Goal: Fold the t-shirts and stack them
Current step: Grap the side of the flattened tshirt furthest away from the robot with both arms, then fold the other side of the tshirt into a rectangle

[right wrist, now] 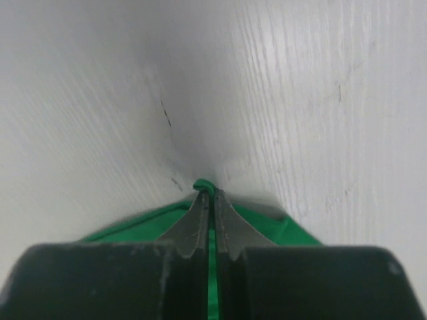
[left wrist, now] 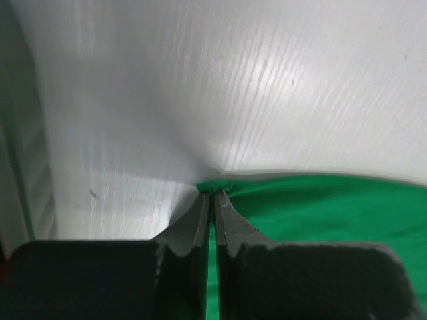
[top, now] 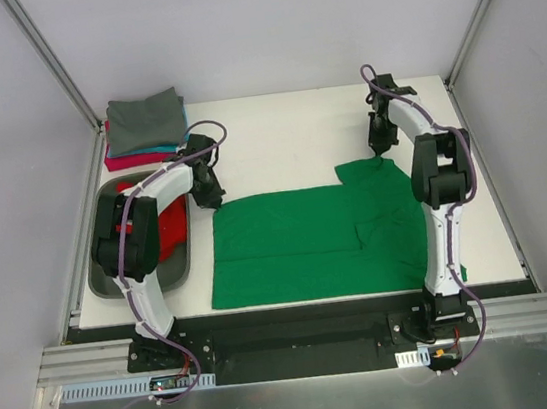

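A bright green t-shirt (top: 304, 246) lies spread flat across the middle of the white table. My left gripper (top: 213, 198) is shut on its far left corner; the left wrist view shows green cloth (left wrist: 320, 207) pinched between the closed fingertips (left wrist: 213, 191). My right gripper (top: 379, 150) is shut on the far right corner by the sleeve, with a green fold (right wrist: 204, 184) bulging past the tips (right wrist: 211, 192). A red t-shirt (top: 171, 228) lies crumpled in the grey tray (top: 179, 267). Folded t-shirts, grey (top: 146, 120) on top of teal and pink-magenta (top: 137, 160), are stacked at the far left.
The grey tray stands at the left edge beside the left arm. Frame posts rise at both far corners. Bare white tabletop (top: 285, 137) lies beyond the green shirt.
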`<state>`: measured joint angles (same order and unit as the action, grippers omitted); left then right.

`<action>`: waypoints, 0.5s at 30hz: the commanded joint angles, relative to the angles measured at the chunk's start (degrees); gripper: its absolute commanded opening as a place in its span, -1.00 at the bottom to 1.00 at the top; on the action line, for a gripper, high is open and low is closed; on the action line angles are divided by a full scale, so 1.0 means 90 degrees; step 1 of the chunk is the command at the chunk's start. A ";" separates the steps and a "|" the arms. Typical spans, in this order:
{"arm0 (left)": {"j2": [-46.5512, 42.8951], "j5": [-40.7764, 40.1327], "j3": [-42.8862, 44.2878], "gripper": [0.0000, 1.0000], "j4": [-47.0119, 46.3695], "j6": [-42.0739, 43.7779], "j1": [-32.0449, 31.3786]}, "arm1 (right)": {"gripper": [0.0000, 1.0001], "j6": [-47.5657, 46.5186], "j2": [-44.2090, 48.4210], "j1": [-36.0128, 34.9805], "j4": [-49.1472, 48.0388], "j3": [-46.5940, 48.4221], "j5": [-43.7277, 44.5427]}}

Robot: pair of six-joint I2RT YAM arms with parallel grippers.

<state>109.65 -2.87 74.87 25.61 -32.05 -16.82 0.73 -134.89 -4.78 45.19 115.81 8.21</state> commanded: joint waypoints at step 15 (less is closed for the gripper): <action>-0.3626 -0.0608 -0.2800 -1.00 -0.0306 -0.0686 -0.1178 | -0.99 0.0397 0.6654 -0.0260 -0.1379 -0.6186 0.0025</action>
<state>83.59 -5.89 54.37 23.27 -35.51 -26.44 2.52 -85.71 -7.07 33.76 66.41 7.73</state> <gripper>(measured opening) 0.008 0.020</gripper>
